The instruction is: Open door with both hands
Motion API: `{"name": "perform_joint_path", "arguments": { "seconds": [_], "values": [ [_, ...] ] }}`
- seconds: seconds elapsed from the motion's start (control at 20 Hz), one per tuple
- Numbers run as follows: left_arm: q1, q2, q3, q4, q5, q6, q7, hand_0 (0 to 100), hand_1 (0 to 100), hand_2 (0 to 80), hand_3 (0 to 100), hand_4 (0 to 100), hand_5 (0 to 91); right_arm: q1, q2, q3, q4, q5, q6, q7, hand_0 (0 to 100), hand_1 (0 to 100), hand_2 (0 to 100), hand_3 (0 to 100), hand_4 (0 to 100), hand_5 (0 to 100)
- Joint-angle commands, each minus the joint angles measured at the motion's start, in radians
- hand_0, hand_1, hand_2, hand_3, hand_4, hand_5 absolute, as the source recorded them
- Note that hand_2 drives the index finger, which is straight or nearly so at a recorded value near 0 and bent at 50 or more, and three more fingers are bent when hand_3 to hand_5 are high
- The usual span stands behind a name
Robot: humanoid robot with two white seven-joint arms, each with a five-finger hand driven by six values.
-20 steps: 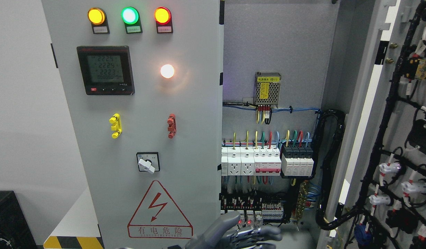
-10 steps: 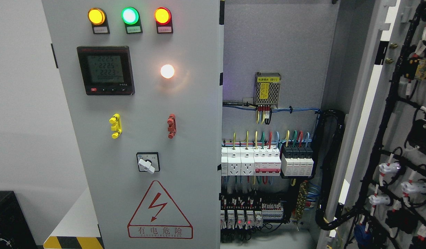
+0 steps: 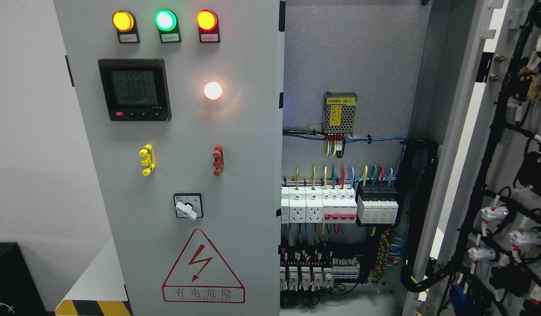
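The grey left door (image 3: 235, 131) of the electrical cabinet is shut and fills the left half of the head view. It carries three indicator lamps (image 3: 164, 20), a digital meter (image 3: 134, 89), a white lit lamp (image 3: 212, 90), a rotary switch (image 3: 188, 205) and a red warning triangle (image 3: 203, 268). The right door (image 3: 512, 158) stands swung open at the right, its inner side covered with black cable looms. Between them the cabinet interior (image 3: 345, 131) shows breakers (image 3: 338, 206) and coloured wires. Neither hand is in view.
A small metal power supply (image 3: 340, 113) hangs on the back panel. Terminal rows (image 3: 319, 272) sit low in the cabinet. A black box (image 3: 11, 281) stands at the lower left by a yellow-black striped edge (image 3: 92, 307). A plain wall lies left of the cabinet.
One second ago a grey robot hand showed at the bottom edge near the shut door's right side. It dropped out of view half a second ago and stays out.
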Motion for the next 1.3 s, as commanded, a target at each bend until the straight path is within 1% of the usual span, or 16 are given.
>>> {"name": "perform_joint_path", "arguments": {
  "seconds": [0.0,0.2,0.4,0.5,0.55,0.65,0.75,0.85,0.9,1.0,1.1,1.25],
  "values": [
    [0.097,-0.143,0.087,0.436,-0.046,0.003,-0.009,0,0,0.0,0,0,0.0,-0.021,0.0,-0.031,-0.017,-0.001,0.001,0.005,0,0,0,0,0,0],
    [0.098,-0.242,0.127,0.696,-0.089,0.003,-0.013,0,0,0.0,0,0,0.0,-0.021,0.0,-0.031,-0.017,0.001,0.0,0.005,0,0,0,0,0,0],
    [0.084,-0.318,0.135,0.923,-0.098,-0.005,-0.012,0,0,0.0,0,0,0.0,-0.023,0.0,-0.031,-0.017,0.001,0.0,0.004,0,0,0,0,0,0],
    [0.062,-0.377,0.161,1.076,-0.107,-0.049,-0.012,0,0,0.0,0,0,0.0,-0.023,0.0,-0.031,-0.017,0.001,0.0,0.005,0,0,0,0,0,0],
    [0.048,-0.407,0.162,1.156,-0.122,-0.078,-0.012,0,0,0.0,0,0,0.0,-0.021,0.0,-0.031,-0.017,-0.001,0.001,0.005,0,0,0,0,0,0],
    [0.04,-0.463,0.164,1.283,-0.173,-0.147,-0.013,0,0,0.0,0,0,0.0,-0.021,0.0,-0.031,-0.017,-0.001,0.0,0.005,0,0,0,0,0,0],
    [0.041,-0.483,0.163,1.346,-0.24,-0.231,-0.013,0,0,0.0,0,0,0.0,-0.021,0.0,-0.031,-0.017,0.001,0.001,0.005,0,0,0,0,0,0],
    [0.061,-0.495,0.163,1.373,-0.317,-0.275,-0.013,0,0,0.0,0,0,0.0,-0.021,0.0,-0.031,-0.017,0.001,0.0,0.005,0,0,0,0,0,0],
    [0.069,-0.5,0.163,1.392,-0.345,-0.275,-0.013,0,0,0.0,0,0,0.0,-0.021,0.0,-0.031,-0.017,0.001,0.001,0.005,0,0,0,0,0,0],
    [0.071,-0.512,0.164,1.432,-0.356,-0.278,-0.013,0,0,0.0,0,0,0.0,-0.023,0.0,-0.031,-0.018,-0.001,0.0,0.005,0,0,0,0,0,0],
    [0.071,-0.555,0.166,1.504,-0.357,-0.279,-0.013,0,0,0.0,0,0,0.0,-0.023,0.0,-0.031,-0.017,0.001,0.0,0.005,0,0,0,0,0,0],
    [0.072,-0.595,0.164,1.596,-0.36,-0.281,-0.013,0,0,0.0,0,0,0.0,-0.021,0.0,-0.031,-0.017,-0.001,0.0,0.005,0,0,0,0,0,0]
  ]
}}
